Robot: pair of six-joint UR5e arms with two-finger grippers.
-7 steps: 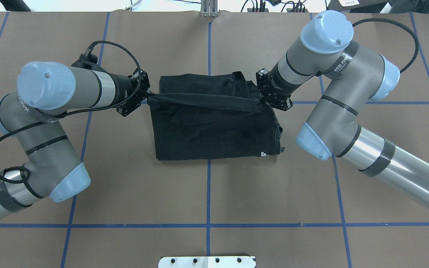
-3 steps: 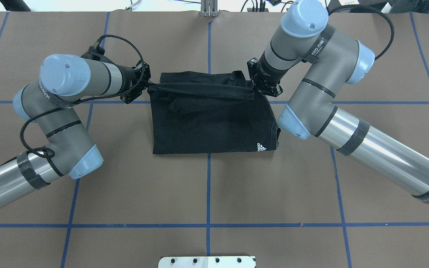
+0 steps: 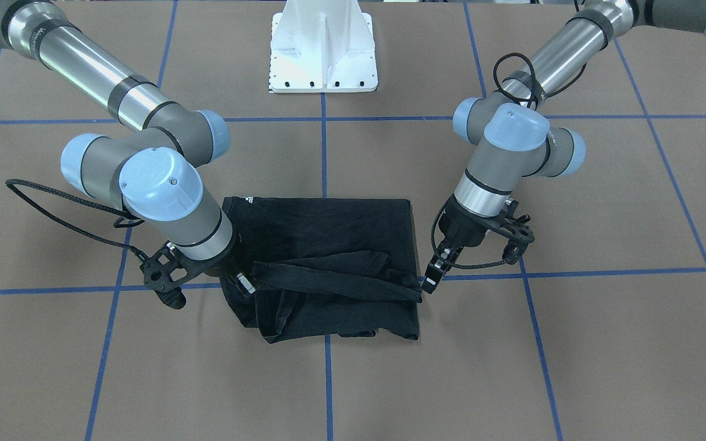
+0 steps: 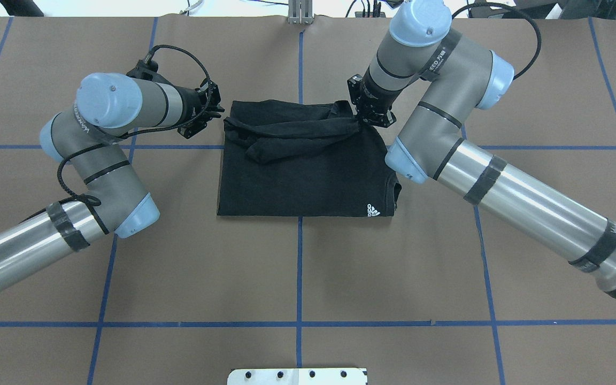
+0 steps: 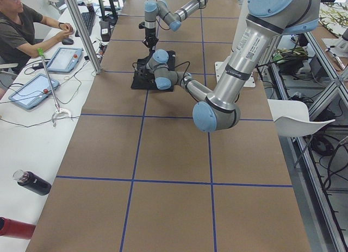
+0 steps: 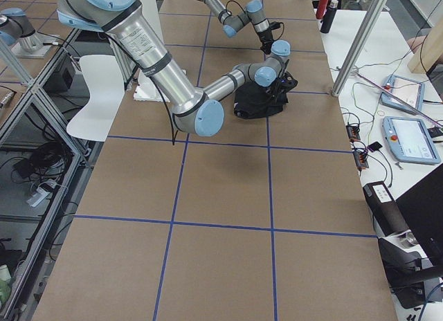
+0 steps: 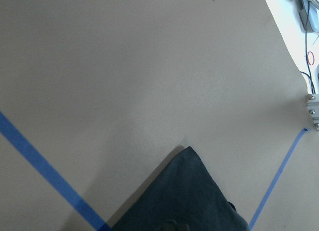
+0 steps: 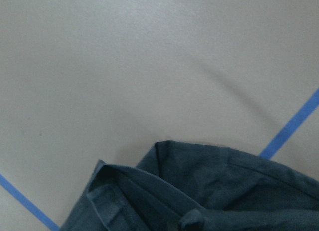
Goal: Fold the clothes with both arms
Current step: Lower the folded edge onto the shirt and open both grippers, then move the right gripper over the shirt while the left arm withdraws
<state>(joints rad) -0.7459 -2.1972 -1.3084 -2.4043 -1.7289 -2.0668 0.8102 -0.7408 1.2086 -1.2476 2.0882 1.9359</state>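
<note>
T-shirt [image 4: 308, 176] sits on counter [image 4: 297, 278] centre, far edge mid-fold. Grips?
> right gripper [image 4: 362, 118] clamped on that edge's end; left gripper [image 4: 218, 112] just beside the cloth, can't tell its jaw gap
Next?
> I'd lay the right end flat, then let go. Overhead shows the fold bunched; right wrist view shows the cloth up close

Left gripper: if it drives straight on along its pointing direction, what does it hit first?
Most likely the black short-sleeved T-shirt: the left gripper points at its bunched edge, with a thin strip of brown table between. Depth is unclear; angled down, it might touch table first.
</note>
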